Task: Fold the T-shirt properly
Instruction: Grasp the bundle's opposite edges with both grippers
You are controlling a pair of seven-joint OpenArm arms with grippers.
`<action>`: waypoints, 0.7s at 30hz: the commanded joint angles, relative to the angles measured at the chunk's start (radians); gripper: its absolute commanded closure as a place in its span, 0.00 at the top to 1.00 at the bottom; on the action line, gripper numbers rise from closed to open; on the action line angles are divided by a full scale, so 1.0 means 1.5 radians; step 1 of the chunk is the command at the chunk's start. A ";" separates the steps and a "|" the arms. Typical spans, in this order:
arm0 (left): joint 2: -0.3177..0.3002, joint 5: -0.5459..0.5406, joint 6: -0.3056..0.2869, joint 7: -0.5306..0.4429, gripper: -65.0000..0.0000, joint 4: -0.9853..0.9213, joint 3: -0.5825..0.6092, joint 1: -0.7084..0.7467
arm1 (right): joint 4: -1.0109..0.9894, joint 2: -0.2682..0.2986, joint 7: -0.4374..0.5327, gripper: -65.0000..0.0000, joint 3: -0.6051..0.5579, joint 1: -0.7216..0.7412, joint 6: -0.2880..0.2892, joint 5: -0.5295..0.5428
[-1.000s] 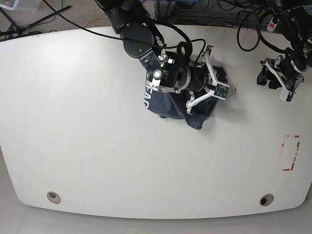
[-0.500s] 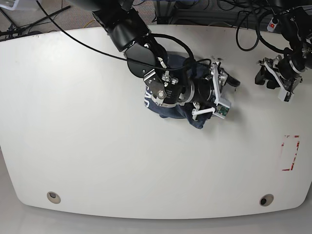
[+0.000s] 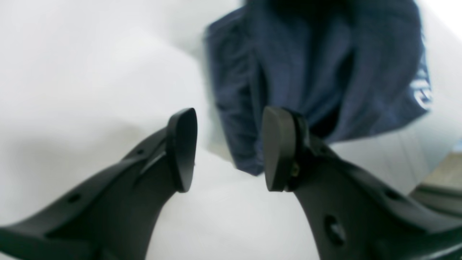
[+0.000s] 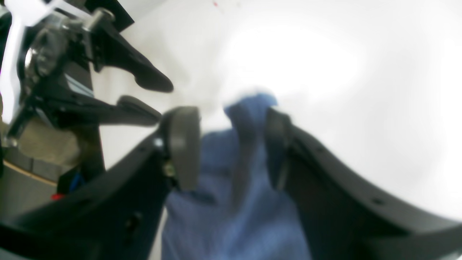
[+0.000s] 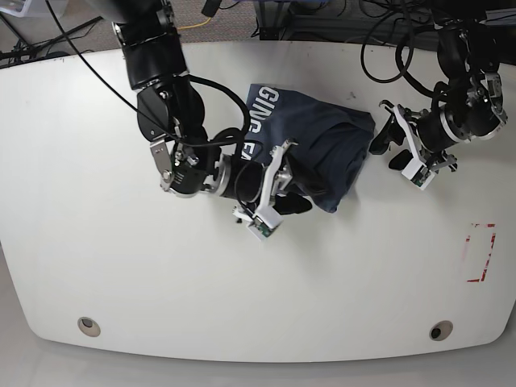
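In the left wrist view, the left tool [image 3: 227, 151] stands with its two black fingers [image 3: 182, 148] apart and nothing between them; the white desk [image 3: 90, 72] and the T-shirt's lower edge show through the gap. The T-shirt [image 3: 317, 72], dark navy and creased, lies beyond the fingertips toward 1 o'clock, with a bit of white lettering at its 3 o'clock edge.

In the right wrist view, the right tool [image 4: 232, 148] has its jaws parted, and a blurred blue fold of the T-shirt [image 4: 234, 216] lies between the fingers [image 4: 182, 144]. Whether the pads press the cloth cannot be told. The other arm's tool shows at 10 o'clock.

In the base view, the T-shirt [image 5: 310, 141] lies bunched on the desk [image 5: 97, 242] just above centre, white letters facing up along its 9 o'clock side. The right tool [image 5: 294, 201] sits at the shirt's 7 o'clock corner, over its lower hem. The left tool [image 5: 385, 149] is just beside the shirt's 3 o'clock edge. A red-marked rectangle [image 5: 481, 252] lies well apart at 4 o'clock.
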 commanded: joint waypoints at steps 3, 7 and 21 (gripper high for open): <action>-0.010 -0.006 -0.001 -0.006 0.41 0.030 0.061 -0.006 | 0.052 0.051 0.016 0.21 0.002 -0.020 0.005 0.041; 0.001 -0.002 -0.001 -0.006 0.41 0.028 0.104 -0.006 | 0.037 0.064 0.018 0.20 0.001 -0.036 0.005 0.040; 0.019 0.190 -0.001 -0.008 0.41 -0.001 0.183 -0.030 | -0.218 0.016 0.150 0.20 -0.090 0.065 -0.001 0.039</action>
